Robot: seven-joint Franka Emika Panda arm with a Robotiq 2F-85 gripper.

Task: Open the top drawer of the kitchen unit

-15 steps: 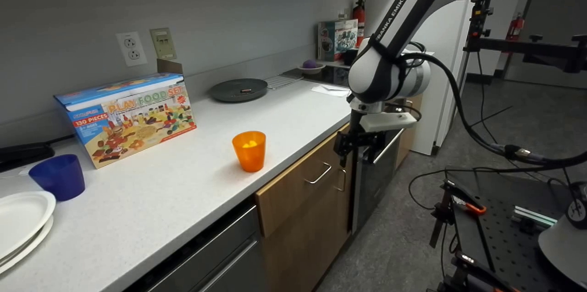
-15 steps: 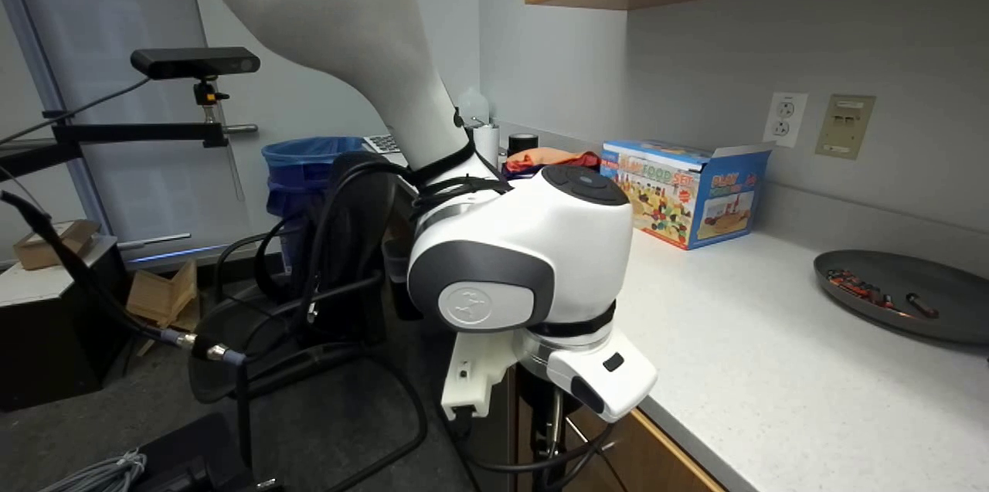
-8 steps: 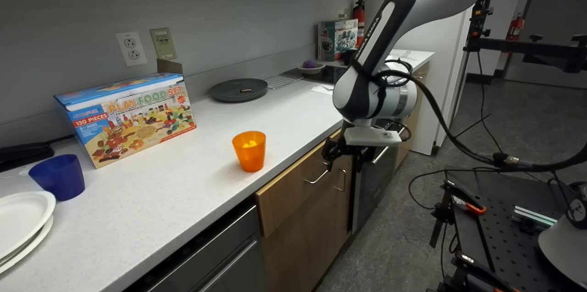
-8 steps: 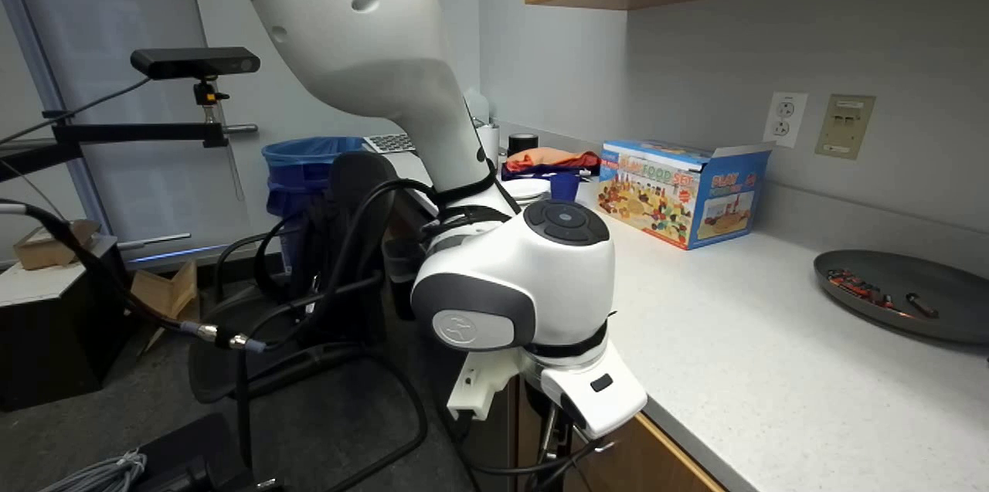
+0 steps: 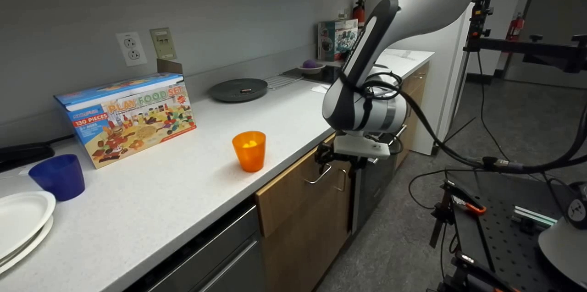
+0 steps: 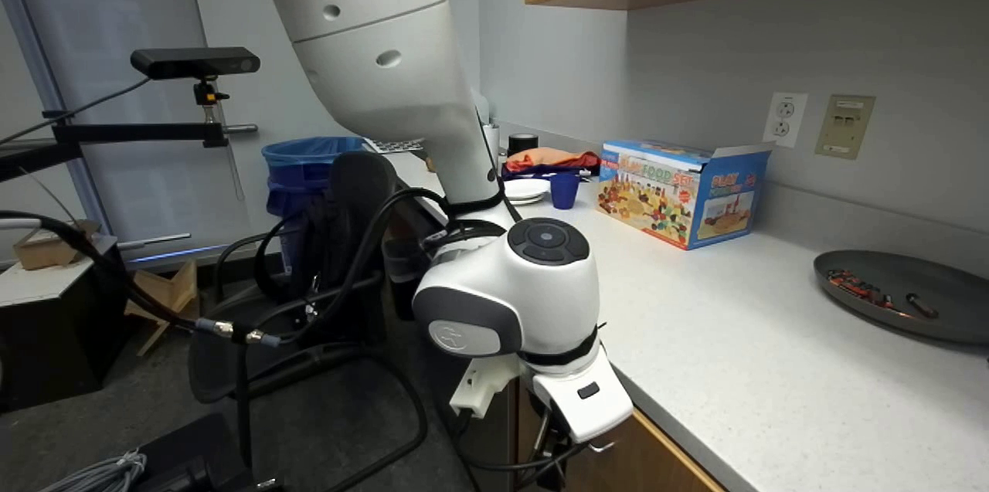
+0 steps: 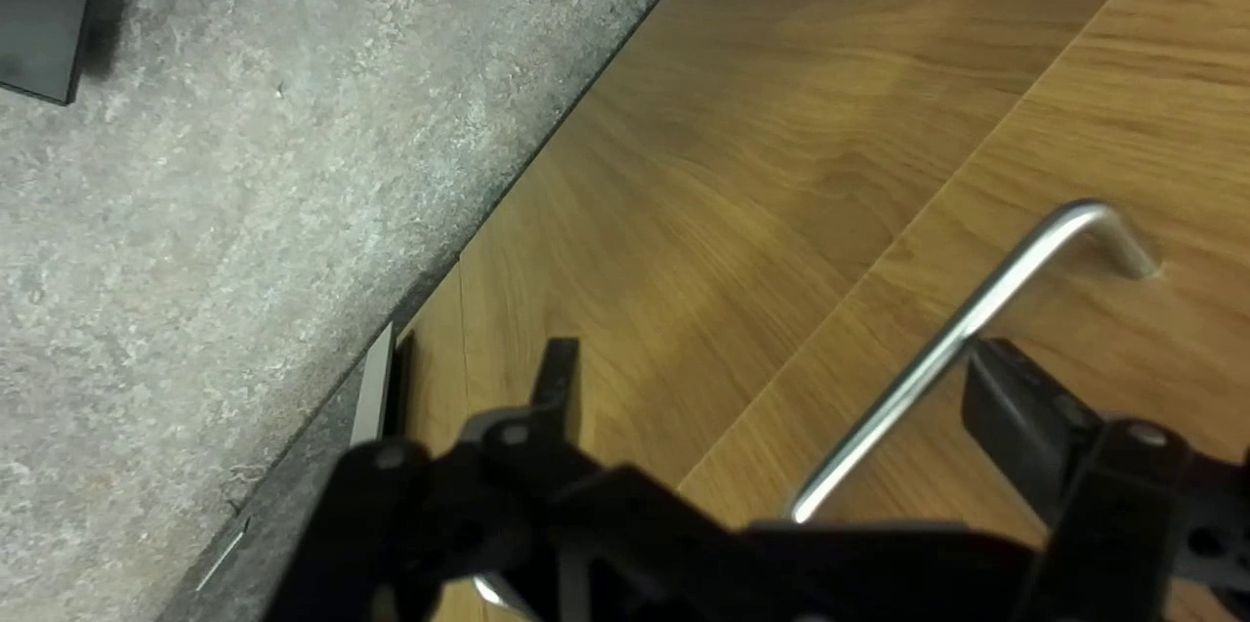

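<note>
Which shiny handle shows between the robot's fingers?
The horizontal silver bar handle on the brown wood top drawer shows between the black fingers; the silver handle on the brown wood door is vertical.

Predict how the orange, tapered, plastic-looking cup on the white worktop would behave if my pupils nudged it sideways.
The orange cup is probably light and fairly stiff, given its smooth-looking, translucent walls. Its base is narrower than its rim, so a push high up might tip it. Something yellow shows inside and could spill if it falls.
</note>
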